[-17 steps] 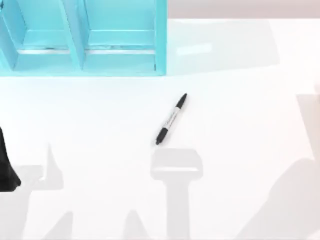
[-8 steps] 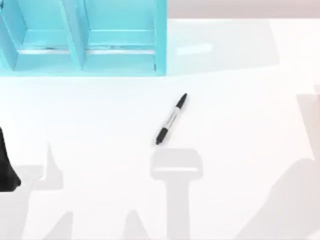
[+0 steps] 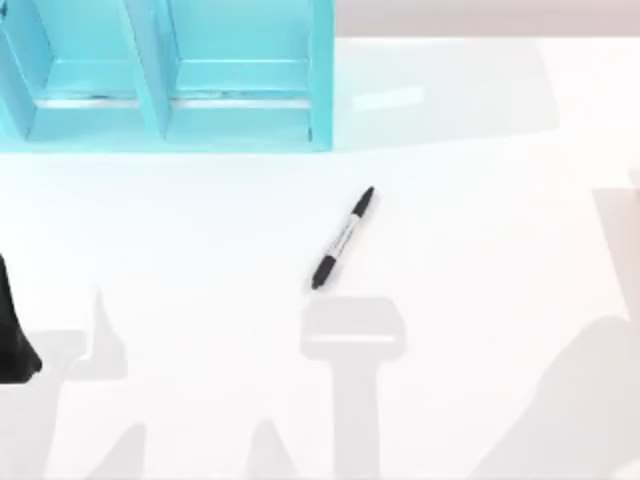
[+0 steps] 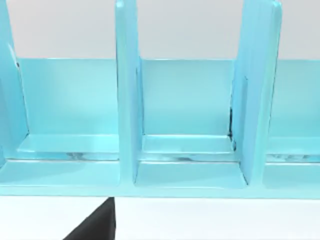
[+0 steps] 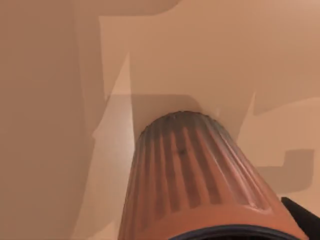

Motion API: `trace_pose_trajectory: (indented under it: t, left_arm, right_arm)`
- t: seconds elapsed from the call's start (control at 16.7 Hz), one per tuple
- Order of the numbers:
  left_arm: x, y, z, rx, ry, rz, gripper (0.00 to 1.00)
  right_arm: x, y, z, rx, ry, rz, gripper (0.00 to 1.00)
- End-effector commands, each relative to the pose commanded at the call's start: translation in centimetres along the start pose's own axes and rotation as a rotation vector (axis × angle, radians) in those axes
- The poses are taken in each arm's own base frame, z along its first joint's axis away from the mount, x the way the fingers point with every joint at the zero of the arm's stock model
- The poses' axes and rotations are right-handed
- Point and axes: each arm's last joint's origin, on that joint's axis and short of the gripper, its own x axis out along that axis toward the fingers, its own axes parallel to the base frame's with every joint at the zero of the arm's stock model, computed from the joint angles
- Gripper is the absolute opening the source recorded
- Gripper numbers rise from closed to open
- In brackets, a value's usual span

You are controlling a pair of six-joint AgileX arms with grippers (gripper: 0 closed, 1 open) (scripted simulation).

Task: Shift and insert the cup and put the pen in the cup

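From the right wrist camera, the cup (image 5: 200, 175) sits right under the right gripper, ribbed copper wall close up, dark rim nearest the lens, base on the counter (image 5: 45, 100). A dark sliver at the picture's corner may be a finger, but I cannot tell whether the gripper is spread or pinching the cup.

Farther off, the top view shows the pen (image 3: 342, 238) lying flat and slanted mid-counter, untouched, well apart from both arms. A black part of the left arm (image 3: 12, 330) sits at the counter's left edge. The left wrist camera faces the turquoise rack (image 4: 190, 125), its upright dividers forming empty compartments; whether the left gripper is spread or closed cannot be told.

By my judgement the task is at its start: cup not yet placed in a compartment, pen not yet in the cup.
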Motion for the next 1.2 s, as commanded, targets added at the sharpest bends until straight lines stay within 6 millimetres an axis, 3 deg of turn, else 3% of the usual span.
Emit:
trace_pose_trajectory:
  t: [0.24,0.42,0.6,0.72,0.96,1.2]
  left_arm:
    - [0.0,0.0,0.0,0.000,0.000,0.000,1.00]
    - [0.0,0.0,0.0,0.000,0.000,0.000,1.00]
    - [0.0,0.0,0.0,0.000,0.000,0.000,1.00]
    - [0.0,0.0,0.0,0.000,0.000,0.000,1.00]
    - [0.0,0.0,0.0,0.000,0.000,0.000,1.00]
    - [0.0,0.0,0.0,0.000,0.000,0.000,1.00]
  right_arm:
    - [-3.2,3.0,1.5,0.005,-0.004,-0.001,0.00]
    - [-7.7,7.6,1.9,0.004,0.020,0.006,0.00]
    - [-12.1,12.3,1.0,0.001,0.025,0.004,0.00]
    - [-14.2,14.4,0.3,0.000,0.008,0.001,0.00]
    - [-14.9,15.0,-0.1,0.000,0.000,0.000,0.00]
    - [-14.1,16.0,0.8,0.005,0.009,-0.002,0.00]
